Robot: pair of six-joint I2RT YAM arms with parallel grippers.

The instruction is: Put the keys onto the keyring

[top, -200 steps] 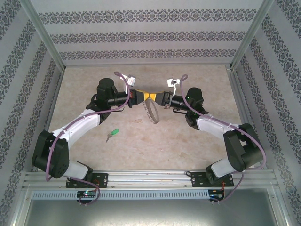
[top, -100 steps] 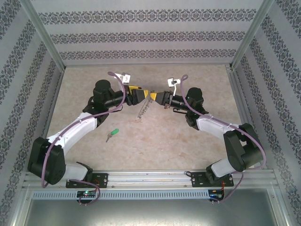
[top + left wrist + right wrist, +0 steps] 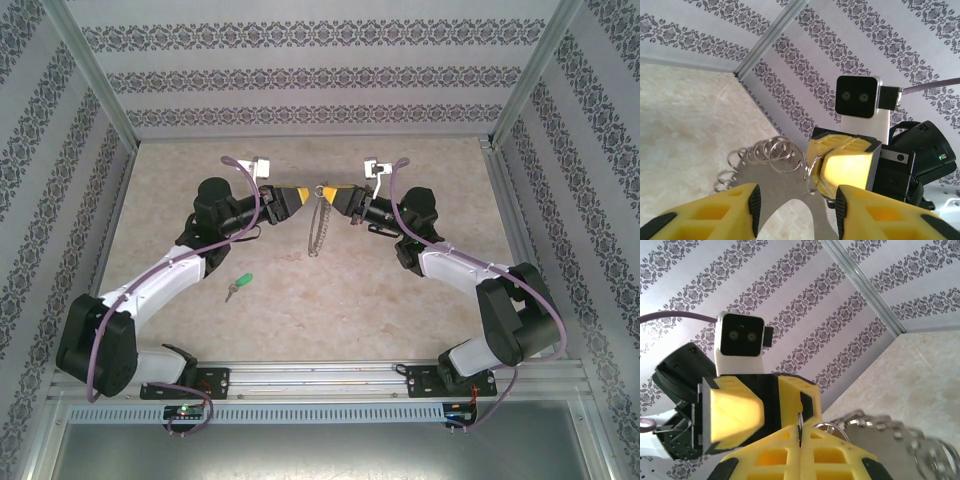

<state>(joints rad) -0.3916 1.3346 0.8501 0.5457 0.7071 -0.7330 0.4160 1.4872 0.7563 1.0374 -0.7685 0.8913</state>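
1. Furthest left of the task's things is the key (image 3: 240,284). Its green head lies flat on the table (image 3: 340,320), just beside my left forearm and nearer my bases than either gripper. It is well apart from the keyring, and nothing touches it.
2. My left gripper (image 3: 302,196) is raised over the far middle of the table and points right, toward my other one. In my left wrist view its 2 yellow fingers (image 3: 715,212) stand apart with a clear gap between them. Part of the ring runs into that gap, but I cannot tell whether either finger touches it.
3. The keyring (image 3: 317,225) hangs in the air between my 2 grippers. From above it shows nearly edge-on, its top at the fingertips and the rest dangling down above the table. Small wire loops (image 3: 774,150) crowd along its rim.
4. My right gripper (image 3: 329,193) points left and faces the left one tip to tip. Its fingers (image 3: 780,457) are pressed together, pinching one of the small wire loops in the seam between them, so the ring hangs from this grip.
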